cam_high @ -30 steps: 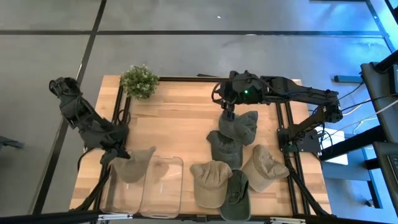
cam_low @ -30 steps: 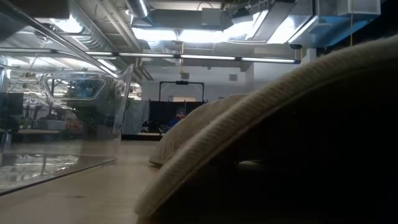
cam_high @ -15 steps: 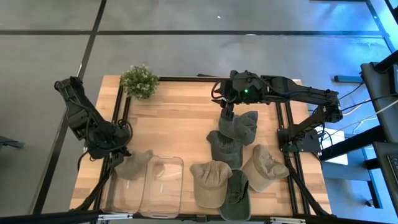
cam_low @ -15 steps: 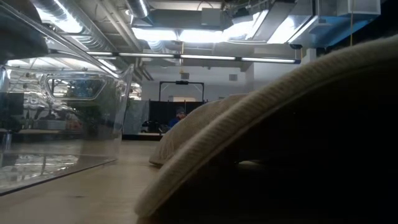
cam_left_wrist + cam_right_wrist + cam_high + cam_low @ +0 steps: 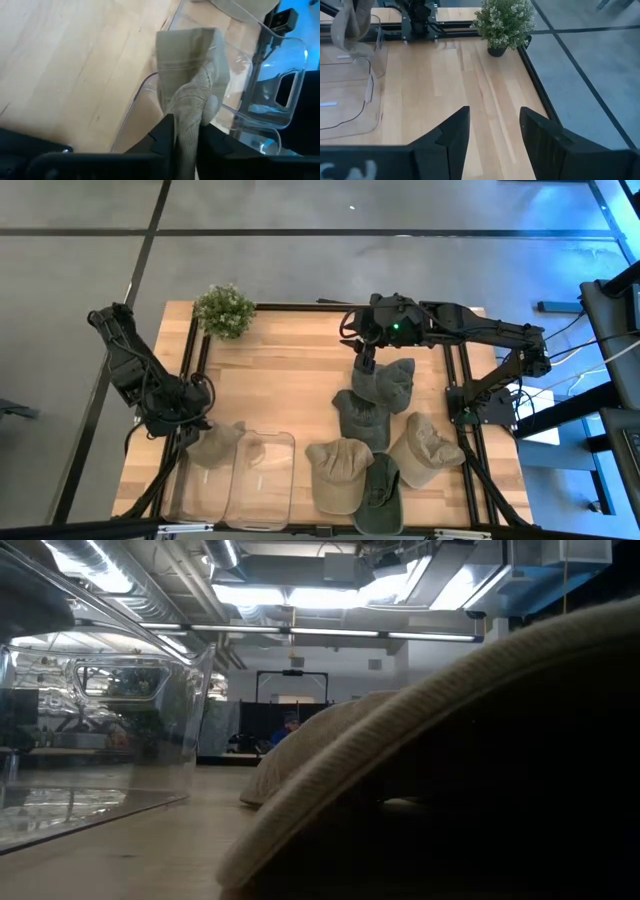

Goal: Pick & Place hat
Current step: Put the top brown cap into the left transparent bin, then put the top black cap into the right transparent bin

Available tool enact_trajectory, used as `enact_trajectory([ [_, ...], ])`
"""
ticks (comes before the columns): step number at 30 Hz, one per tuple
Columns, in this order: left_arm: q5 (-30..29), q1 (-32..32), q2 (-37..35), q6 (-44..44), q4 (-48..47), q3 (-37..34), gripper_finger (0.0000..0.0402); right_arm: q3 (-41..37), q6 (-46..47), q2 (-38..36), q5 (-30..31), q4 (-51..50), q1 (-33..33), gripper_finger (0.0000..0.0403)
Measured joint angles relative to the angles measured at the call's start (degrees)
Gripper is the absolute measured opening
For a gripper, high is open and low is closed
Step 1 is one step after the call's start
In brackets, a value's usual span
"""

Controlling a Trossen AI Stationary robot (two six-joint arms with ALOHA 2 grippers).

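The left gripper holds a tan hat, its fingers starting to open on the fabric, as the left wrist view confirms. The held hat hangs at the far left corner of the clear plastic bin, partly over the bin's rim and partly over the bare table; whether it touches the bin wall cannot be determined. The bin itself sits at the near left part of the table. To the right of the bin lies a cluster of further hats: a beige cap just beside the bin, a dark green cap touching it on the side away from the bin, a light tan cap farther right, and two grey-green caps stacked toward the far side of the cluster, the upper one overlapping the lower. The right gripper hovers at the far edge of that upper cap, well apart from the bin; its fingers stand part open with nothing between them. A potted plant stands at the far left corner of the table, well beyond the bin. In the low view, the bin wall and a hat brim fill the foreground.
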Motion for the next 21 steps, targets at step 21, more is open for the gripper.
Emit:
enact_trajectory([
  [21,-1.31,0.0,-0.63,-2.47,-7.93,6.5,0.0121,0.02,-0.33,0.0,-0.01,-2.55,0.0,0.0174],
])
